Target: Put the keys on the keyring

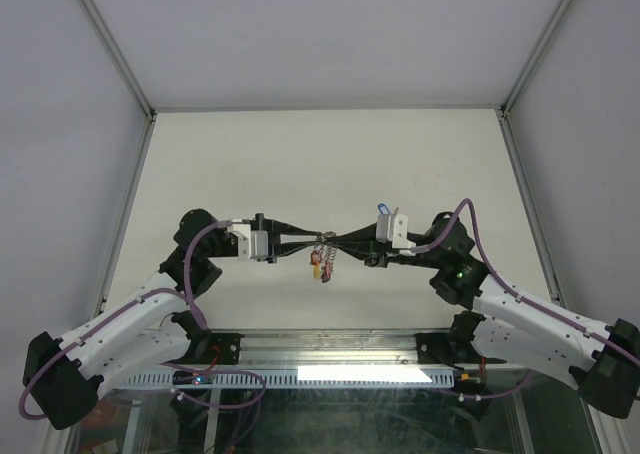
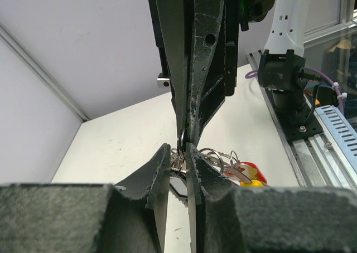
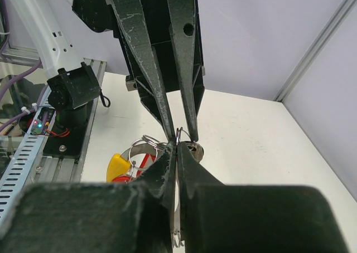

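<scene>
Over the middle of the table my two grippers meet tip to tip. The right gripper (image 1: 336,240) (image 3: 177,146) is shut on the thin silvery keyring (image 3: 180,132) (image 2: 181,143), held edge-on. The left gripper (image 1: 317,238) (image 2: 177,150) stands with its jaws a narrow gap apart, one on each side of that ring, and the gap still shows in both wrist views. Below the tips hangs a bunch of keys (image 1: 321,264) on small rings, with red and yellow tags (image 2: 249,174) and a black tag (image 2: 178,187). The yellow tag (image 3: 116,167) also shows to the left of my right fingers.
A metal rail (image 1: 330,349) runs along the table's near edge, with both arm bases bolted to it. The right arm's base (image 2: 284,77) and a slotted cable duct (image 2: 341,135) stand to the right in the left wrist view. Grey walls enclose the table on three sides.
</scene>
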{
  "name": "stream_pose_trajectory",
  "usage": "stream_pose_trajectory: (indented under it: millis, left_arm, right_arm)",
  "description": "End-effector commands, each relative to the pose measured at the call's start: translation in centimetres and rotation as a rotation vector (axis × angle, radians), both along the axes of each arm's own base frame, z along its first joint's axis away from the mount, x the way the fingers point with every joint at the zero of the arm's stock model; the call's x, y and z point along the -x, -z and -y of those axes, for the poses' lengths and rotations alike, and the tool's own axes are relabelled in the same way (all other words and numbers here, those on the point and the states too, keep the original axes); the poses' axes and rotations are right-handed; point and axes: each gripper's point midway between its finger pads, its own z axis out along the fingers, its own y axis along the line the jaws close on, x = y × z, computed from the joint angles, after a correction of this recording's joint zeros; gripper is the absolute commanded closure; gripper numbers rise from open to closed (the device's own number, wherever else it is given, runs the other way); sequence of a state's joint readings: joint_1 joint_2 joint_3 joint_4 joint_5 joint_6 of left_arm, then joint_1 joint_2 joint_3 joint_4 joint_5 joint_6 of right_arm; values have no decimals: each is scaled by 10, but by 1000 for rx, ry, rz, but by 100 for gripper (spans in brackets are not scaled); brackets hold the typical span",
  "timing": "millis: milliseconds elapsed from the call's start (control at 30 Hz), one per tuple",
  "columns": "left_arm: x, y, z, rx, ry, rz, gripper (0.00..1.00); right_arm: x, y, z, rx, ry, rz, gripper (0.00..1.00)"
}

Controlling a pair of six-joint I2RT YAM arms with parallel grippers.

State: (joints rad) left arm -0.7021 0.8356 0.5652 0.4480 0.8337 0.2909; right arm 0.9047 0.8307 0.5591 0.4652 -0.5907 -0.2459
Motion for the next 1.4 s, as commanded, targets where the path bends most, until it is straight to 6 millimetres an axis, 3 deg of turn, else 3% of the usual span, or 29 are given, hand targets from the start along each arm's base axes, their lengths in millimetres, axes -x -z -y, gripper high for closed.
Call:
stream_pose_trajectory:
  millis: [0, 400, 600, 900, 1367]
  left_arm:
    - [-5, -11, 2, -3, -31, 39, 84]
    - [-11, 0, 5, -74, -45, 40, 100]
    - [-12, 5, 3, -134, -47, 72, 100]
    - [-14, 2, -1, -198, -63, 118, 100]
    - [-14, 6, 0, -303, -47, 139, 100]
  right_arm:
    - [6, -48, 3, -111, -18, 103, 100]
    - [8, -46, 1, -95, -26, 113, 100]
    - [5, -38, 0, -38, -15, 120, 100]
    - [-11, -8, -1, 133, 43, 75, 93]
    - [-23, 3, -12, 214, 58, 41, 92]
